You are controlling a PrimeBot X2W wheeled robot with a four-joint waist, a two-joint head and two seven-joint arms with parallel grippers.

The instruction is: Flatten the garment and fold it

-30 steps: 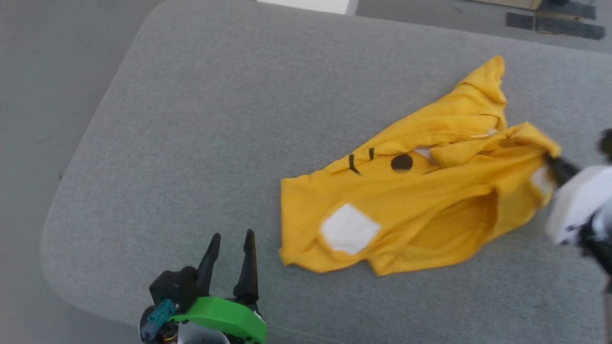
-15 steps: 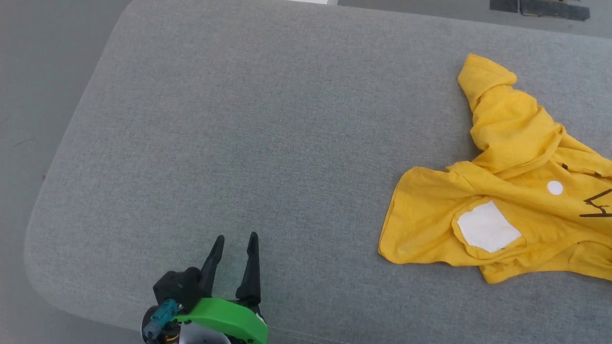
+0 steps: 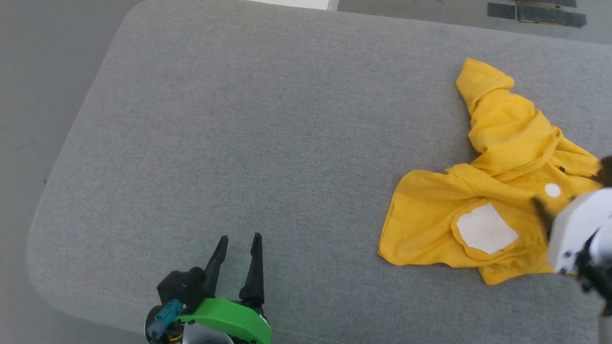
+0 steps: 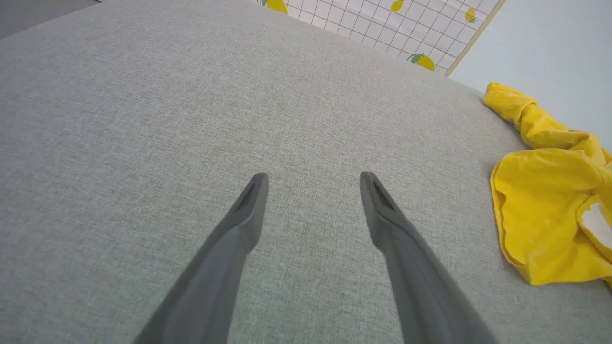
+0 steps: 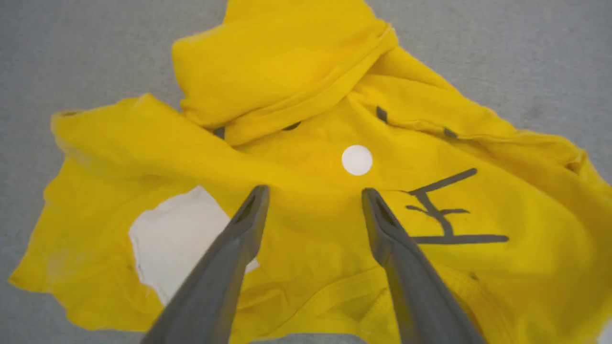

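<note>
The garment (image 3: 502, 143), a mustard-yellow t-shirt, lies crumpled at the right of the grey cushioned surface (image 3: 239, 119). It shows a white rectangular patch (image 3: 485, 228), a small white dot (image 5: 357, 160) and thin black marks (image 5: 440, 215). One bunched part reaches toward the far edge. My right gripper (image 3: 573, 190) hovers over the garment's right part. In the right wrist view it (image 5: 314, 193) stands open, with nothing between the fingers. My left gripper (image 3: 236, 241) is open near the front edge, well left of the garment (image 4: 540, 200), over bare fabric (image 4: 313, 179).
Grey floor (image 3: 38, 71) lies beyond the rounded left edge of the surface. Dark tape strips (image 3: 535, 12) mark the floor past the far edge. A tiled wall with a lemon print (image 4: 382, 24) stands behind the surface in the left wrist view.
The right gripper, shut on the garment's right edge a second ago, has let go and opened. The garment has dropped further right in a new crumpled shape. The left gripper has barely moved.
</note>
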